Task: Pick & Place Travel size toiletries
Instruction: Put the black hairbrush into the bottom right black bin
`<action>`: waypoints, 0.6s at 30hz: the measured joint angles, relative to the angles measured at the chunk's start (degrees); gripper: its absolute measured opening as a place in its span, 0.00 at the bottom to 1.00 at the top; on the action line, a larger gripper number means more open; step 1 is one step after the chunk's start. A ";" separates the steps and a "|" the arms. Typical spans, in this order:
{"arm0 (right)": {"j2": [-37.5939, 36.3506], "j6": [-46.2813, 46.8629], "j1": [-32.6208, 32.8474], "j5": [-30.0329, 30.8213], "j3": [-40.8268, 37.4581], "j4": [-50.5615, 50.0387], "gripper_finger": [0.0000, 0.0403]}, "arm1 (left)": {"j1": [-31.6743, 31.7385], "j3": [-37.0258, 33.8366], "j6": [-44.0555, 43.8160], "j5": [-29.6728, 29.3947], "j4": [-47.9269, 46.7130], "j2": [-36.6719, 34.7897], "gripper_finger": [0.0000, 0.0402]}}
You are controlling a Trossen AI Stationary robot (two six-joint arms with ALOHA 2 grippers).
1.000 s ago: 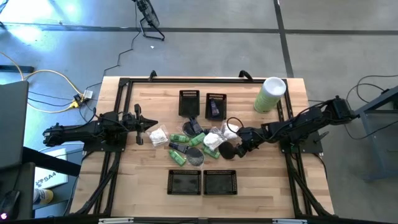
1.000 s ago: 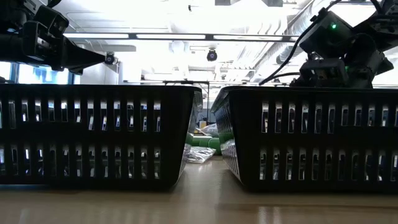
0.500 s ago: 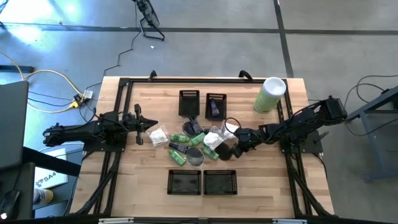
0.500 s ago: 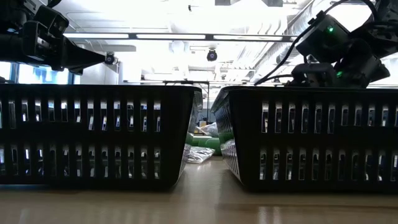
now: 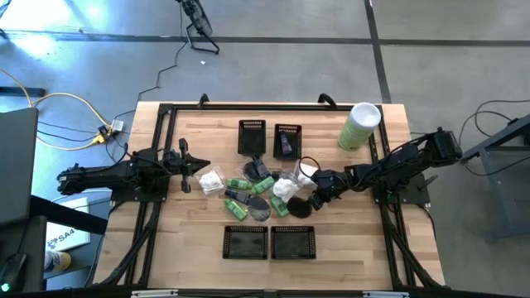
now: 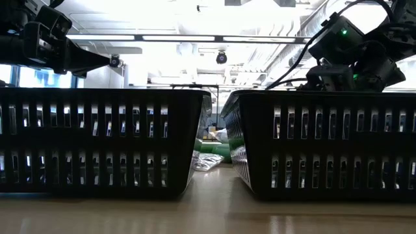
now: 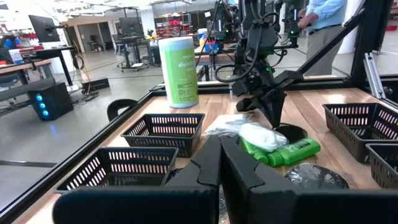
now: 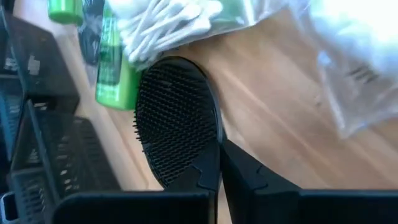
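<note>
The travel size toiletries lie in a heap (image 5: 257, 189) at the table's middle: green bottles (image 5: 248, 184), white packets (image 5: 212, 180), a grey disc (image 5: 260, 209) and a black oval brush (image 8: 177, 118). The brush lies bristles up at the heap's right near edge (image 5: 300, 208). My right gripper (image 8: 219, 163) slants down at the brush and is shut on it (image 5: 310, 201). My left gripper (image 5: 204, 166) hangs shut and level at the heap's left side, touching nothing (image 7: 219, 155). My right gripper has the black brush by its rim (image 8: 217, 142), on the side toward the table's right edge, where the two fingertips meet. The fingers come slanting down from the right. The brush lies flat on the table, bristles up.
Two black mesh baskets (image 5: 246, 242) (image 5: 293, 242) stand at the near edge, two more (image 5: 252, 136) (image 5: 287, 141) at the far side. The tall pale-green cylinder (image 5: 359, 125) stands far right. A cotton-swab packet (image 8: 168, 25) and a green tube (image 8: 112, 68) lie beside the brush.
My right gripper has tipped a little lower toward the heap and has shut at the black brush's rim. The brush stays on the table.
</note>
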 joint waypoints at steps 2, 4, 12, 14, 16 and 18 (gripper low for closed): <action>-0.64 -0.02 0.00 -0.56 -0.04 0.12 0.01 | 0.00 0.00 0.01 0.00 0.00 0.01 0.00; -2.00 -0.47 0.00 -0.19 -0.09 0.11 0.01 | 0.00 0.00 0.01 0.00 0.00 0.02 0.00; -9.35 -3.03 0.02 4.16 -0.09 -2.09 0.01 | -0.01 0.00 0.02 0.00 0.00 0.01 0.00; -11.32 -3.25 0.02 5.13 -0.11 -2.67 0.01 | 0.00 0.00 0.02 0.00 0.00 0.01 0.00; -12.88 -3.91 0.02 6.20 0.00 -2.66 0.01 | 0.00 0.00 0.02 0.00 0.00 0.00 0.00; -14.75 -4.51 0.02 7.12 -0.04 -3.49 0.01 | 0.00 0.00 0.02 0.00 0.00 0.00 0.00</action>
